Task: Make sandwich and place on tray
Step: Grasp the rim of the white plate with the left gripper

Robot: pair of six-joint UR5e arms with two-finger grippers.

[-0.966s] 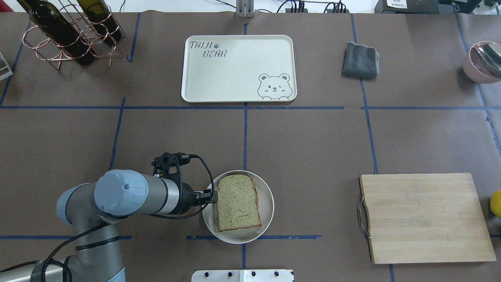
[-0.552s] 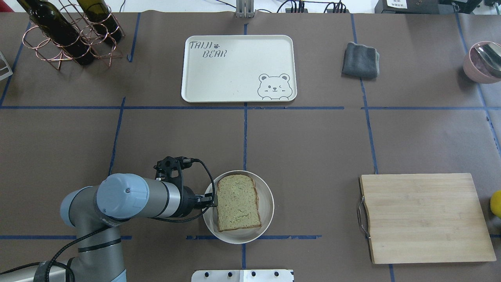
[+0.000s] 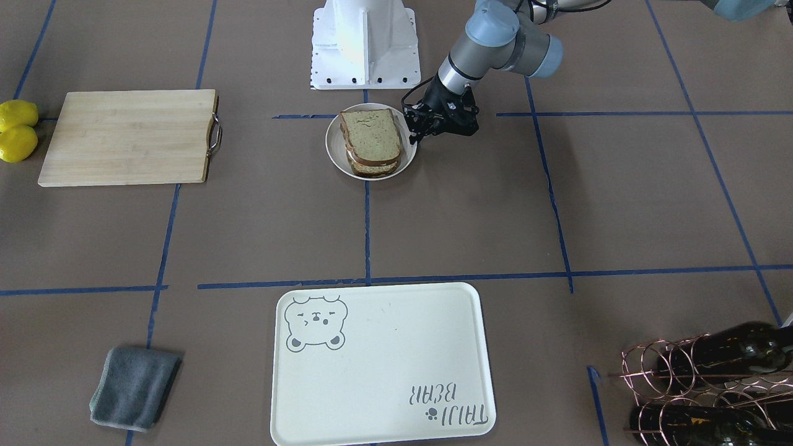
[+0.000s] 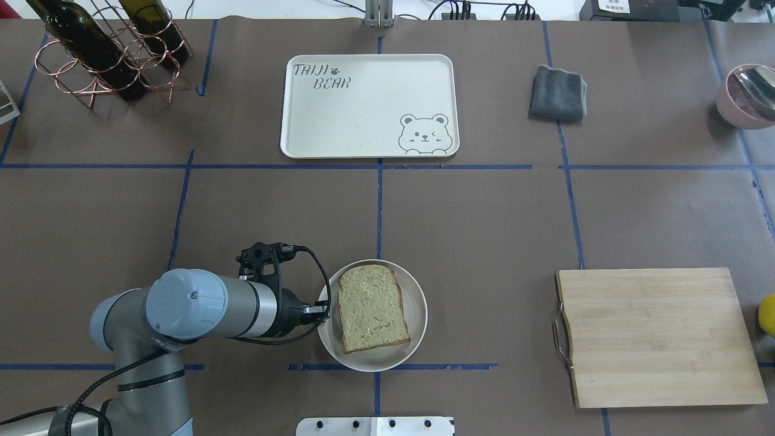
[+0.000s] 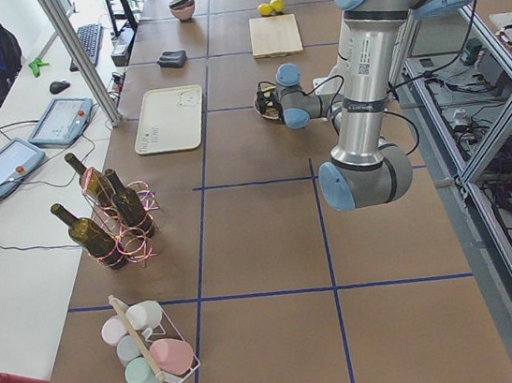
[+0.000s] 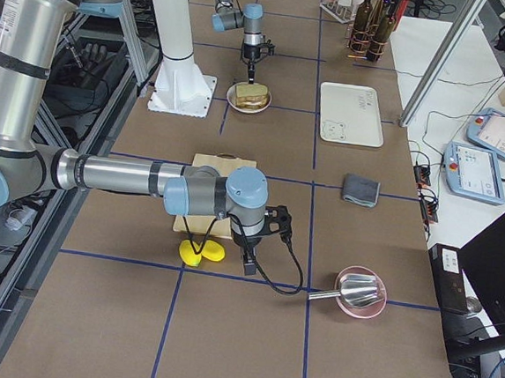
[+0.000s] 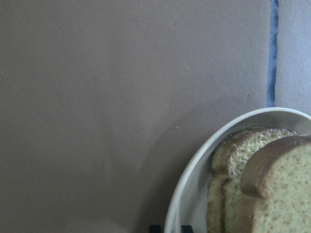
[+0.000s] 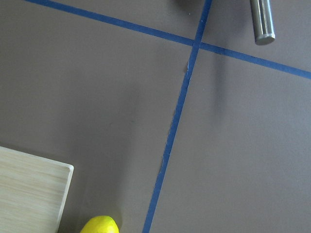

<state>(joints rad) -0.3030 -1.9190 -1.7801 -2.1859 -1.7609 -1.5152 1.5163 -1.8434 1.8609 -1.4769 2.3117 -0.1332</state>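
Note:
The sandwich [image 4: 372, 309] is two bread slices stacked on a small round white dish [image 4: 418, 315] near the robot's base. The egg is hidden between the slices. My left gripper [image 4: 324, 310] lies low at the dish's left rim and is shut on it. In the left wrist view the dark fingertips [image 7: 155, 228] sit on either side of the dish rim [image 7: 194, 165], beside the sandwich [image 7: 272, 194]. The cream tray [image 4: 363, 109] with the bear drawing lies bare at the far middle. My right gripper [image 6: 246, 264] hangs over the table beside the lemons; I cannot tell whether it is open.
A wooden cutting board [image 4: 657, 336] lies at the right, with two lemons [image 3: 17, 130] beyond it. A grey cloth [image 4: 557, 92] lies right of the tray. A wine rack [image 4: 109, 54] stands far left. A pink bowl with a spoon [image 4: 745, 97] sits far right.
The dish with the sandwich has shifted a little to the right and away from the robot, and the bread has turned slightly. My left gripper stays at the rim.

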